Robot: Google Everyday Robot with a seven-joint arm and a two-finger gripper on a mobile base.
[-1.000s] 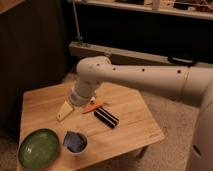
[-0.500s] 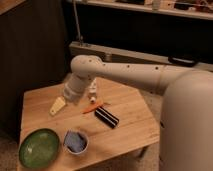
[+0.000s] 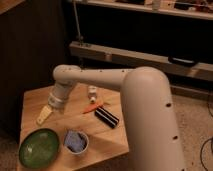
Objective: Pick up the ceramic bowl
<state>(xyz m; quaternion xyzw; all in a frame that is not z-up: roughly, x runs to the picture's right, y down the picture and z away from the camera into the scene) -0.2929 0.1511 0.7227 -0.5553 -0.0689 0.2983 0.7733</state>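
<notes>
Ceramic bowl [image 3: 39,146] — one, beside one cup [image 3: 76,141] — one gripper [image 3: 44,114] nearby, jaws: cannot tell.

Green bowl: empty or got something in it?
Empty: the ceramic bowl shows only bare green interior. The gripper hangs just behind it, not touching.

The gripper [image 3: 44,114] hangs over the table [image 3: 31,98], seemingly just beyond the ceramic bowl [image 3: 39,147].

Your arm [image 3: 100,77] has swung left across the counter [image 3: 102,144]. The end effector [image 3: 44,115] has moved from mid-counter to the left part and now sits near the ceramic bowl [image 3: 39,146], on its far side. The small white bottle [image 3: 92,91] is still in view.
</notes>
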